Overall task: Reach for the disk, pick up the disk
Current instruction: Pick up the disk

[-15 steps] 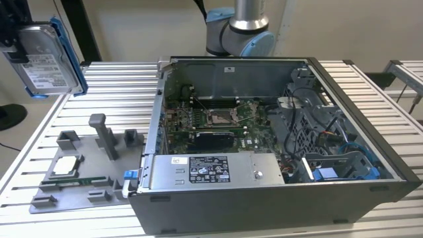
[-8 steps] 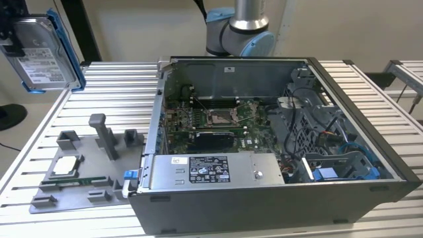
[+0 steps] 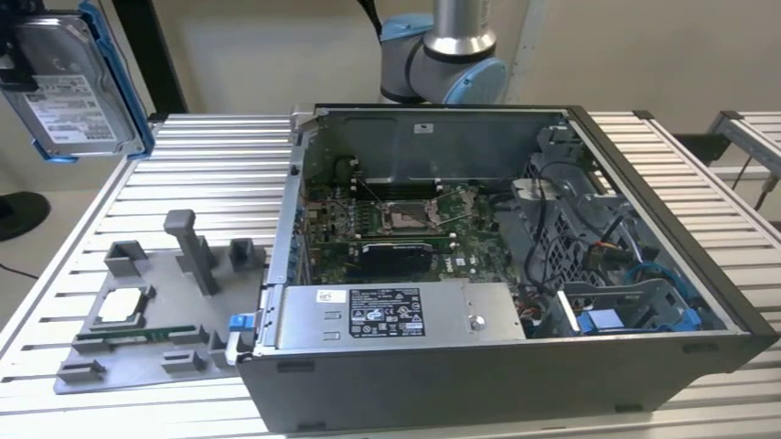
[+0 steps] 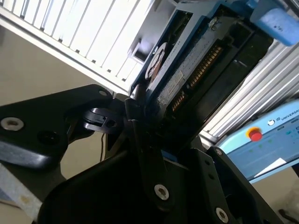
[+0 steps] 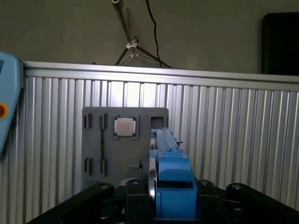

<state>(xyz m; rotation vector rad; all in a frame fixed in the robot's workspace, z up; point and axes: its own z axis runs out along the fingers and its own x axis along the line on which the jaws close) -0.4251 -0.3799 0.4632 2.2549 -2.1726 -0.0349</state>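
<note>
Disk (image 3: 76, 87) hangs clamped in end effector (image 5: 169, 189).

Disk (image 3: 68, 50), upper left of the exterior view: silver-grey metal, smooth, soft sheen. Its label (image 3: 76, 108): white paper, matt. Bracket (image 3: 123, 73) round it: bright blue plastic, smooth, slightly glossy. Gripper (image 5: 170, 189) in the first wrist view: black, matt, smooth. Table (image 3: 208, 174): ribbed light metal slats, satin finish. Fixture plate (image 3: 165, 315), lower left: grey plastic, matt. Chip (image 3: 123, 305) on it: silver metal lid, dull shine. Case (image 3: 488, 384), centre and right: dark grey painted sheet metal outside, matt; bare pale sheet metal inside.
</note>
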